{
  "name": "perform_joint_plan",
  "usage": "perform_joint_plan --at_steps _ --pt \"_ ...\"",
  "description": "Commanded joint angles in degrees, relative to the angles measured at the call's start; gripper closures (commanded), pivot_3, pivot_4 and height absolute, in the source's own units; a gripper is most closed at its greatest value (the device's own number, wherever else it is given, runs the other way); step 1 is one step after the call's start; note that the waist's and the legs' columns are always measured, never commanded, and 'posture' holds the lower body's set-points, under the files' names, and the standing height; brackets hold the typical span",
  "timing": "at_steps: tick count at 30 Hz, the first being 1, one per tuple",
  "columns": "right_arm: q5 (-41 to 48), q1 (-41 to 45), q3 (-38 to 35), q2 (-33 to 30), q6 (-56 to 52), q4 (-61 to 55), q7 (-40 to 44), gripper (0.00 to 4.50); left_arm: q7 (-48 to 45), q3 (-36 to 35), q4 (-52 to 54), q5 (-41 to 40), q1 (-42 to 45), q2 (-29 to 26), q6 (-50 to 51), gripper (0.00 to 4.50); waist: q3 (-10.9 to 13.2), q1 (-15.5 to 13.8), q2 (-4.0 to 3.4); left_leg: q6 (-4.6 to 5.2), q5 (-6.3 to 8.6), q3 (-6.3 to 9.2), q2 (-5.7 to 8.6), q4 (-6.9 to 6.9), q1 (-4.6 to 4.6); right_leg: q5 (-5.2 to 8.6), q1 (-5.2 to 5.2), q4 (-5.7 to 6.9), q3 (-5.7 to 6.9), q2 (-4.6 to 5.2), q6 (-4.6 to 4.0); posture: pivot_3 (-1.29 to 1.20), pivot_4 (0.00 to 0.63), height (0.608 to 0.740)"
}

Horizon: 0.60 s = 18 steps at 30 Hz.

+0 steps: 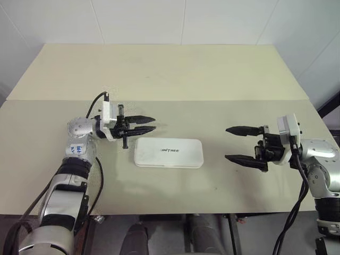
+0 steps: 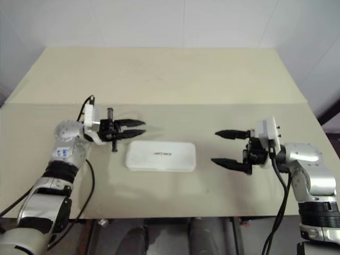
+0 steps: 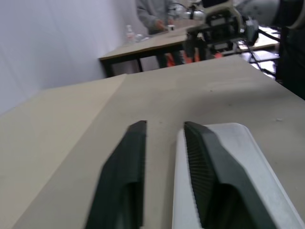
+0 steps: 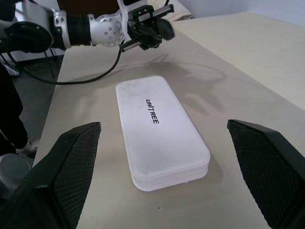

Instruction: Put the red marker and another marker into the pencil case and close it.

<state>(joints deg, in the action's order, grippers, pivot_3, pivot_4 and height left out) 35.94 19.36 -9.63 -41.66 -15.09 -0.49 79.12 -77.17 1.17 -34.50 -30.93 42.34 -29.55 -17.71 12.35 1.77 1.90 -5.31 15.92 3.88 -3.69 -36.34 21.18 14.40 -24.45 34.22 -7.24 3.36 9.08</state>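
- Left gripper (image 1: 144,124) hovers just off the case's (image 1: 169,153) left far corner, pointing across toward the right; its fingers stand a little apart with nothing between them
- Case lies flat mid-table with the lid down, lettering up; judged from that, the closing step looks done or all but done
- No marker lies loose anywhere around the case, so both are probably inside, though the shut lid hides that
- Right gripper (image 1: 245,144) waits well to the right of the case, pointing back at it, fingers spread wide and empty
- Next move, as I judge it: check the lid is fully seated; if the seam gapes, a light press down on the lid near its free long edge would do, with the other arm kept clear; otherwise both arms can draw away from the case
- Risk is small: a sideways nudge would slide the light case on the smooth top
- Table (image 1: 159,74) is pale beige, two slabs meeting in a seam beyond the case, bare apart from the case
- Beyond the case, white walls rise past the far edge; from the left wrist, another table with a seated person (image 3: 155,14) stands past the right arm
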Motion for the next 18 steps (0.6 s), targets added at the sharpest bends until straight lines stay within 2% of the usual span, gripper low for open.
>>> perform_joint_plan --at_steps 1,6,7,14,18 --pt "0.67 0.45 -0.65 0.43 1.00 -0.88 0.02 0.00 2.79 -2.29 7.84 0.47 -3.71 -0.67 2.88 1.86 0.00 -0.01 0.00 0.00 0.00 0.00 0.00 -0.02 -0.01 0.00 0.01 0.01 0.00 0.00 0.00 0.00 0.150 0.740" --pt "0.52 0.70 -0.56 0.49 1.42 -0.12 0.63 0.00 3.58 -3.60 13.97 0.33 -7.10 -2.17 7.96 0.20 0.00 -0.04 0.00 -0.01 -0.01 0.00 0.00 -0.03 -0.01 -0.01 0.01 0.00 0.01 0.00 -0.01 0.00 0.150 0.740" --pt "0.51 0.70 -0.58 0.46 1.49 -0.02 0.75 0.00 3.41 -3.79 14.78 0.30 -7.50 -2.57 8.89 0.01 0.00 -0.03 0.00 -0.01 -0.01 0.00 0.00 -0.03 0.00 -0.01 0.01 0.00 0.00 0.00 -0.01 0.00 0.150 0.740" --pt "0.46 0.15 -1.05 0.12 2.44 0.58 1.27 0.00 4.09 -6.26 16.58 1.34 -8.56 -5.20 11.19 0.01 0.00 0.03 0.00 -0.01 -0.01 0.00 0.00 -0.02 0.00 -0.01 0.01 -0.05 0.00 0.00 -0.02 0.00 0.150 0.740" --pt "0.68 -0.85 -1.39 0.12 2.46 -0.19 0.84 0.00 7.55 -9.17 15.14 3.00 -7.83 -7.19 10.81 0.01 0.00 0.08 0.00 -0.01 0.00 -0.01 0.00 0.02 0.00 -0.01 0.01 -0.09 0.00 0.00 -0.02 0.00 0.150 0.740"
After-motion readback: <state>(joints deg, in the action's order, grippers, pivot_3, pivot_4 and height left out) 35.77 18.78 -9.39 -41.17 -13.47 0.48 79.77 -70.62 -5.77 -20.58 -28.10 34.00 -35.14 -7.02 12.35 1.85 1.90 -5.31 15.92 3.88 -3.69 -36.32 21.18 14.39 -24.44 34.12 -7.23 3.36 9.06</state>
